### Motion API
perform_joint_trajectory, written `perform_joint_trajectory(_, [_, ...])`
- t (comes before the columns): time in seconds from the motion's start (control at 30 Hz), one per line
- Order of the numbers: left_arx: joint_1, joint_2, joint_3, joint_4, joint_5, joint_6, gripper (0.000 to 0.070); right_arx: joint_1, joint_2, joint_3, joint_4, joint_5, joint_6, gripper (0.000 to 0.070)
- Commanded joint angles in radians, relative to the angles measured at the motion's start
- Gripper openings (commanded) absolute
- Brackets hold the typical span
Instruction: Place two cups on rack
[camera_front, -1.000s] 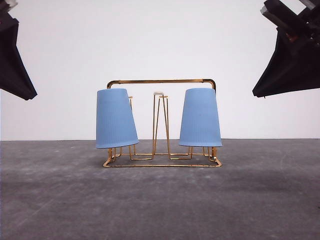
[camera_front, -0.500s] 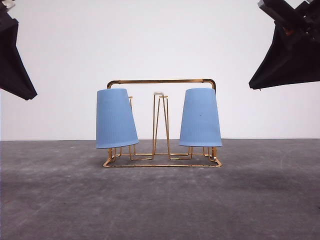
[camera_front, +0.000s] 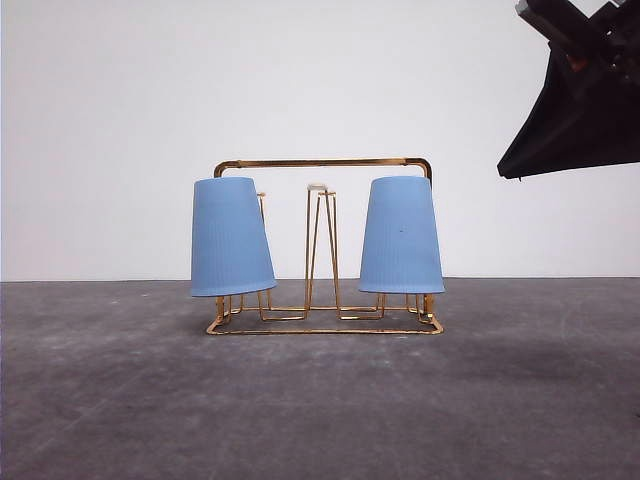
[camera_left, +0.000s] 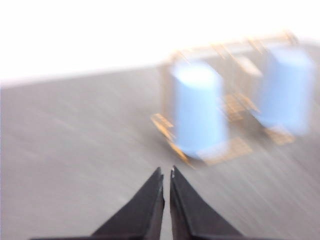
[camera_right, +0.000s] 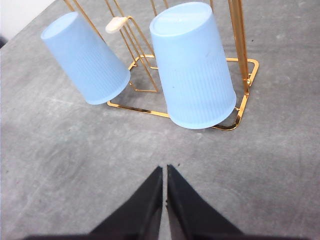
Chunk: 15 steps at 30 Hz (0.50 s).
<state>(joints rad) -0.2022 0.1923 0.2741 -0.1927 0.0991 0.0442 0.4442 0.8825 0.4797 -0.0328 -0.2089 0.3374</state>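
Two light blue ribbed cups hang upside down on the gold wire rack (camera_front: 322, 163) at the table's middle. The left cup (camera_front: 231, 237) leans a little; the right cup (camera_front: 401, 235) stands nearly straight. A free white-tipped prong (camera_front: 317, 187) rises between them. My right gripper (camera_right: 164, 171) is shut and empty, up and back from the right cup (camera_right: 192, 65), with the left cup (camera_right: 85, 57) beyond. Part of the right arm (camera_front: 585, 90) fills the upper right corner of the front view. My left gripper (camera_left: 166, 173) is shut and empty in a blurred view, short of the near cup (camera_left: 197, 112) and rack (camera_left: 235, 102).
The rack stands on a dark grey table (camera_front: 320, 410) that stretches wide around it. A plain white wall (camera_front: 300, 80) closes the back.
The left arm has drawn out of the front view's upper left corner. The right arm rose slightly a moment ago and now holds still. Cups and rack have not moved.
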Motion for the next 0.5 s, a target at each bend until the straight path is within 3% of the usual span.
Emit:
perform_joint_trajectory(0.0, [0.033,-0.066,-0.042,0.007,-0.039,-0.012,0.0000,0.005,0.005,0.008,0.011,0.000,-0.012,0.0010])
perform_joint_trajectory(0.2, [0.135,-0.175,-0.161,0.006,-0.100,-0.050,0.0000,0.005,0.005,0.008,0.011,0.000,-0.012,0.0010])
perform_joint_trajectory(0.47, [0.152,-0.190,-0.262,0.003,-0.098,-0.140,0.0000,0.005,0.005,0.008,0.011,0.000,-0.012,0.0010])
